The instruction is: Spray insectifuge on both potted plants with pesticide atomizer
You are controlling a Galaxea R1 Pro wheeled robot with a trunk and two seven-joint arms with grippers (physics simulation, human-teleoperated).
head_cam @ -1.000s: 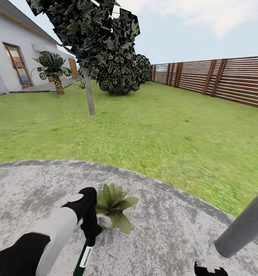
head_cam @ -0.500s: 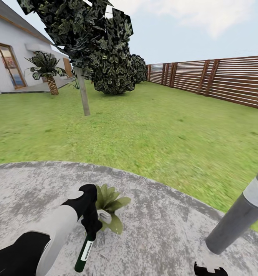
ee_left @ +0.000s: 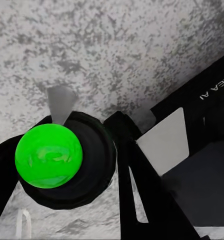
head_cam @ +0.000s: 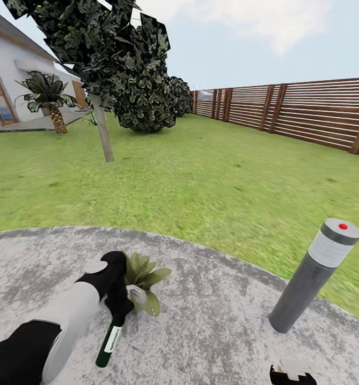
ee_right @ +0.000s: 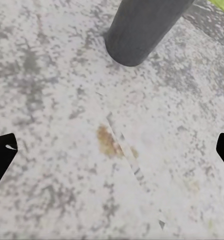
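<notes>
Left gripper (head_cam: 117,309): jaws clamped on pesticide atomizer (head_cam: 107,343), beside potted plant (head_cam: 142,275). Right gripper (ee_right: 112,150): jaws apart above paving (head_cam: 211,321).

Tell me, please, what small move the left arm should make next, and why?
Probably tilt the pesticide atomizer so its top faces the potted plant. The left gripper holds the bottle beside the rosette on the round paving, but the bottle's body slants away from the leaves.
</notes>
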